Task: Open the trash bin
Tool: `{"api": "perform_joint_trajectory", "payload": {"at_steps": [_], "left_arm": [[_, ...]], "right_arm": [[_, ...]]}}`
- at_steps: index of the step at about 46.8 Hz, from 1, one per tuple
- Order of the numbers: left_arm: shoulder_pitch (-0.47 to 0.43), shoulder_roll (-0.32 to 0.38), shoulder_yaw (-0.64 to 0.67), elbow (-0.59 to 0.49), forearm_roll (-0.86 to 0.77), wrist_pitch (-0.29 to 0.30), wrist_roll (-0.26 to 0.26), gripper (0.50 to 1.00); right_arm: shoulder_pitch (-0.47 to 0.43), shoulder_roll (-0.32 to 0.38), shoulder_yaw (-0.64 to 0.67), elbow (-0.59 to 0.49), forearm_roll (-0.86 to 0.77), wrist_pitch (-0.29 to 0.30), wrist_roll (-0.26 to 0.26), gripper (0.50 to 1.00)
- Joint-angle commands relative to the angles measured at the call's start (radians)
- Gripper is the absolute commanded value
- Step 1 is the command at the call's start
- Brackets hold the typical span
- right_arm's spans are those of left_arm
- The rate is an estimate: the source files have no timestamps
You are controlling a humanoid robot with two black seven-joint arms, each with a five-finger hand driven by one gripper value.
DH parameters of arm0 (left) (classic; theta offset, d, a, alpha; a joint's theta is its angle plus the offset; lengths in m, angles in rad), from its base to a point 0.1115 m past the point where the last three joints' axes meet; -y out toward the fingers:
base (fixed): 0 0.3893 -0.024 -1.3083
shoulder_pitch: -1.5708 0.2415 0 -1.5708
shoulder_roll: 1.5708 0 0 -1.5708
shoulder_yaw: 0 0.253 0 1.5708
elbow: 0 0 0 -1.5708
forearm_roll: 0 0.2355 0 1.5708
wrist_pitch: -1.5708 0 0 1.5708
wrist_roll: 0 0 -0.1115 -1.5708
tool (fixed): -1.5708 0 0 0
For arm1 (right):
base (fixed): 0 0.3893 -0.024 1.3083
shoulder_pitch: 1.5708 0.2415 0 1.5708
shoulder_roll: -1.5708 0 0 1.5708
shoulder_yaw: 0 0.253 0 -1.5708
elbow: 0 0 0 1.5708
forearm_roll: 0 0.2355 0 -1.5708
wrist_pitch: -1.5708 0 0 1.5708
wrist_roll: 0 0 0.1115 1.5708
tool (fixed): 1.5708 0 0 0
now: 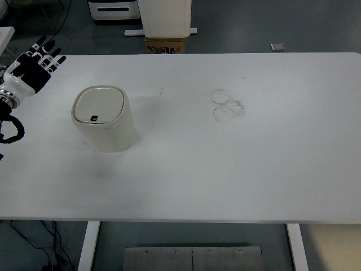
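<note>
One view only, the head cam. The left arm is mostly cut off by the frame's left edge: just the wrist, a loop of black cable below it and the left hand (35,66) show. The right arm is out of frame. Beyond the table's far edge things are cropped too: a cardboard box (166,44) (print too small to read) sits under a white upright panel (165,18) that runs off the top, and a white-and-dark unit (114,9) at top left is only partly seen. A small grey item (277,47) lies on the floor at upper right; can't tell what it is. The table's legs and a metal plate (193,258) peek out below the near edge.

The left hand sits at the table's far-left corner, fingers (49,55) spread and pointing up-right toward the far edge, holding nothing and touching nothing that can be made out. It's well apart from the bin, w/ bare tabletop between them.

The trash bin (105,120) stands upright on the left part of the white table (225,169), cream-coloured w/ rounded corners. Its lid (100,105) is down and flat, w/ a small dark latch or button (94,118) at the lid's near edge. Faint ring marks (227,105) smudge the tabletop right of centre, well away from the bin.
</note>
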Motion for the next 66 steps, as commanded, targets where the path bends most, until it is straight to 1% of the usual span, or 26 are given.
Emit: {"api": "perform_joint_trajectory", "payload": {"at_steps": [1,41,53,63,66], "left_arm": [[0.001,-0.002,0.0,0.0,0.0,-0.002,0.0,1.0],[0.003,-0.014,-0.001,0.0,-0.002,-0.003,0.0,1.0],[-0.002,-0.011,-0.003,0.0,-0.035,-0.002,0.0,1.0],[-0.011,-0.014,-0.001,-0.002,-0.035,0.006,0.0,1.0],[-0.011,-0.014,0.002,-0.002,-0.026,0.021,0.0,1.0]], "right_arm": [[0.0,0.0,0.0,0.0,0.0,0.001,0.0,0.991],[0.0,0.0,0.0,0.0,0.0,0.0,0.0,0.991],[0.0,0.0,0.0,0.0,0.0,0.0,0.0,0.991],[0.0,0.0,0.0,0.0,0.0,0.0,0.0,0.991],[0.0,0.0,0.0,0.0,0.0,0.0,0.0,0.991]]}}
